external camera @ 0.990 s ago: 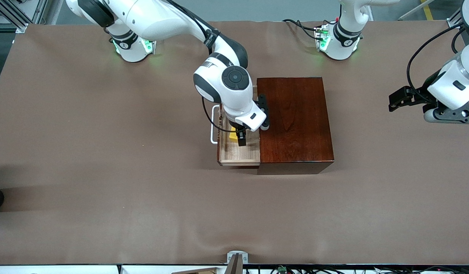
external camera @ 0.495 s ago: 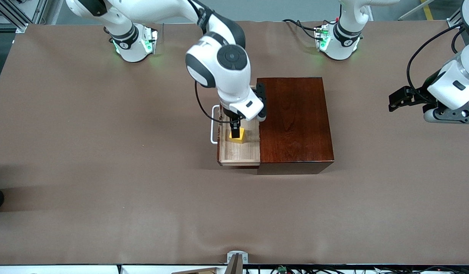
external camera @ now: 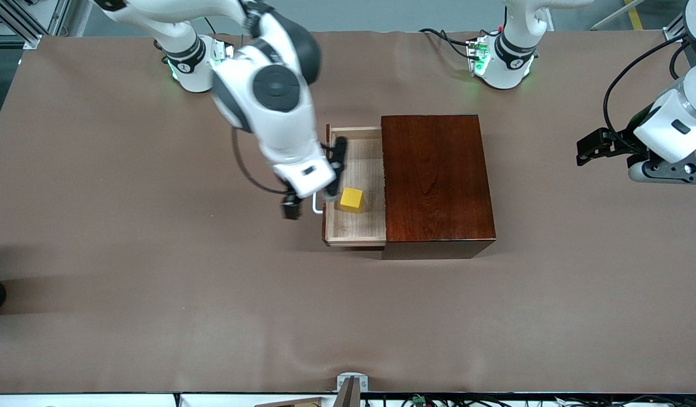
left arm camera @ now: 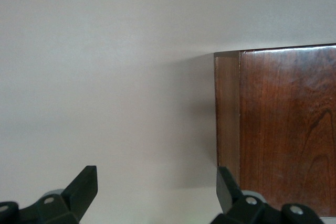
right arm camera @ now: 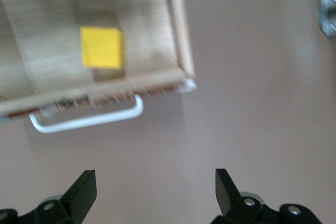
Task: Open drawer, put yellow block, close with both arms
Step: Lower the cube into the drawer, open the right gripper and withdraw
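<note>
Two arms are working over one wide counter (external camera: 156, 282) that is wearing a plain brown cover, faintly wrinkled along the edge nearest the front camera. The right gripper (external camera: 305, 206) is hanging with its fingers (right arm camera: 84, 190) spread wide and empty above bare cover just beside the white handle (right arm camera: 86, 120). Past the handle from those fingers, the drawer (external camera: 356, 229) is standing pulled out of the mahogany box (external camera: 438, 181), and the yellow block (external camera: 351, 199) is sitting on its pale floor, apart from the walls. The left gripper (external camera: 594, 148) is waiting at its own end of the counter, fingers (left arm camera: 81, 190) apart and gripping nothing, the box's corner showing just off one fingertip.
</note>
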You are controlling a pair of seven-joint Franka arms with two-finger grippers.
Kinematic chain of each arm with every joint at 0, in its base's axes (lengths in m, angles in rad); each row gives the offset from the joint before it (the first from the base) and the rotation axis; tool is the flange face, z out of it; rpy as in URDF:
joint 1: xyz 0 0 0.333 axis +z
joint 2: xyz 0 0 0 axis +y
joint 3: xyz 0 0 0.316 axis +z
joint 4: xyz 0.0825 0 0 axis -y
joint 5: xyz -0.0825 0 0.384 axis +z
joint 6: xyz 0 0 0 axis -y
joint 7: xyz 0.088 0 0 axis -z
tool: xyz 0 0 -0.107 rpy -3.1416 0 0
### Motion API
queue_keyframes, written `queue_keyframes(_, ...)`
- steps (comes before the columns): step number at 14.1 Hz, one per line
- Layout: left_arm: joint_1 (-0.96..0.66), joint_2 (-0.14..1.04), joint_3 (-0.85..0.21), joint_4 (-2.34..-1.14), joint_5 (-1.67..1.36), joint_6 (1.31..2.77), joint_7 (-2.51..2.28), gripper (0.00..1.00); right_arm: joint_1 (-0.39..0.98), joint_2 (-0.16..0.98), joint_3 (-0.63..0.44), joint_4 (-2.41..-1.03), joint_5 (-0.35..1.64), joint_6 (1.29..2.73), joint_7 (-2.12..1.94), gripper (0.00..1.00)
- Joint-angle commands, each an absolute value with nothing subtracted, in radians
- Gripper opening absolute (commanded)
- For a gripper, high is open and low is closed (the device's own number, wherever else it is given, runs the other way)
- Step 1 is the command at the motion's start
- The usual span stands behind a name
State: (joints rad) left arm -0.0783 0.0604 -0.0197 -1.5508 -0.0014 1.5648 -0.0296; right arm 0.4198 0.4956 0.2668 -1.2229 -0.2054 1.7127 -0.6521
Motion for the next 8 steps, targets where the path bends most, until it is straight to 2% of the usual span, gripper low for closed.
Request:
queue_keyframes(1, -0.087, 0.043, -0.018, -1.562, -0.008, 1.574, -0.020, 1.00, 0.344, 0.402, 0.279, -1.252, -0.187, 1.639, -0.542, 1.00)
queue_keyframes(4, -0.120, 0.067, -0.083, -1.485, -0.023, 1.574, -0.026, 1.00, 0.311, 0.355, 0.273, -1.258, -0.187, 1.569, -0.376, 1.00)
queue_keyframes(8, -0.161, 0.074, -0.302, -1.457, -0.006, 1.574, -0.031, 1.00, 0.256, 0.174, 0.186, -1.452, -0.131, 1.582, -0.236, 1.00)
